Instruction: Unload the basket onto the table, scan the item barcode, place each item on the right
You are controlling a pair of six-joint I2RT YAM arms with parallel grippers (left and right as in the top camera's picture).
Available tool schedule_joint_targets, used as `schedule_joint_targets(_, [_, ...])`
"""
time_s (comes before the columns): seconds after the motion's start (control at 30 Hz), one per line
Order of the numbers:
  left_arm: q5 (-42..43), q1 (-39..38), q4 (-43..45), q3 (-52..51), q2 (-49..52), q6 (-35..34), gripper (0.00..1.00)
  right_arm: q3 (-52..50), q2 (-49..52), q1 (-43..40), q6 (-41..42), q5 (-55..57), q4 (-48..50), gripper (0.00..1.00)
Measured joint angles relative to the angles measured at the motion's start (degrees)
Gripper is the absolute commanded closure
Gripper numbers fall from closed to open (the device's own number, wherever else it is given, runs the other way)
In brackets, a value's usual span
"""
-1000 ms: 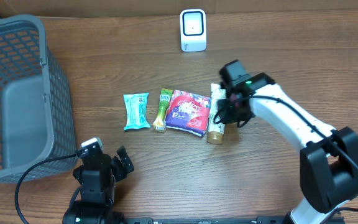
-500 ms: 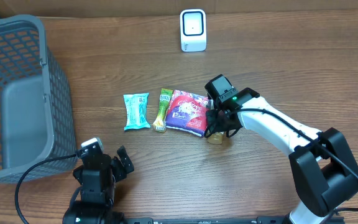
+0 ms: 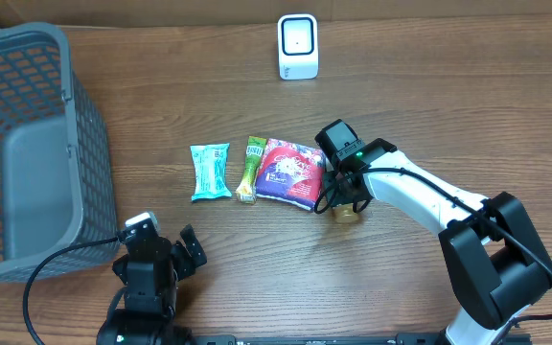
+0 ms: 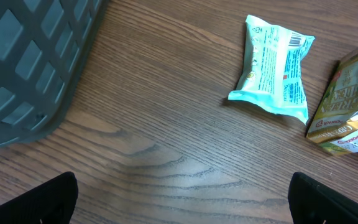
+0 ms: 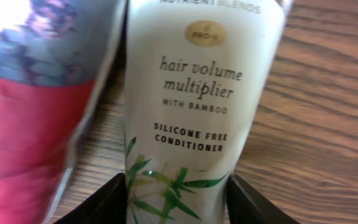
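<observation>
A cream conditioner tube (image 5: 197,93) with bamboo print lies on the table beside a red and purple pouch (image 3: 290,172). Only its gold cap end (image 3: 346,213) shows from overhead. My right gripper (image 3: 338,195) is down over the tube. In the right wrist view the gripper (image 5: 178,202) is open, with its black fingers (image 5: 104,202) close against both sides of the tube. The white scanner (image 3: 298,46) stands at the back of the table. My left gripper (image 3: 159,244) rests near the front edge, wide open over bare wood (image 4: 182,199).
A teal packet (image 3: 210,171) and a green packet (image 3: 251,168) lie in a row left of the pouch. A grey mesh basket (image 3: 27,144) fills the left side. The teal packet (image 4: 275,65) and the basket wall (image 4: 30,62) also show in the left wrist view.
My right gripper has moved down over the tube, and its jaws widened a little. The tube's cap end shifted slightly right. The left arm has not moved.
</observation>
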Motion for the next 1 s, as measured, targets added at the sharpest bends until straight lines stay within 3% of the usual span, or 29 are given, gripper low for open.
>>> schedule_joint_targets(0.23, [0.0, 0.0, 0.0, 0.0, 0.0, 0.0, 0.0, 0.0, 0.0, 0.0, 0.1, 3.9, -1.6, 0.71])
schedule_joint_targets(0.57, [0.0, 0.0, 0.0, 0.0, 0.0, 0.0, 0.01, 3.8, 0.8, -0.4, -0.1, 1.6, -9.0, 0.72])
schedule_joint_targets(0.73, [0.0, 0.0, 0.0, 0.0, 0.0, 0.0, 0.0, 7.3, 1.1, -3.7, -3.9, -11.3, -10.2, 0.74])
schedule_joint_targets(1.0, [0.0, 0.0, 0.0, 0.0, 0.0, 0.0, 0.0, 7.6, 1.1, -16.2, -15.3, -39.6, -14.8, 0.75])
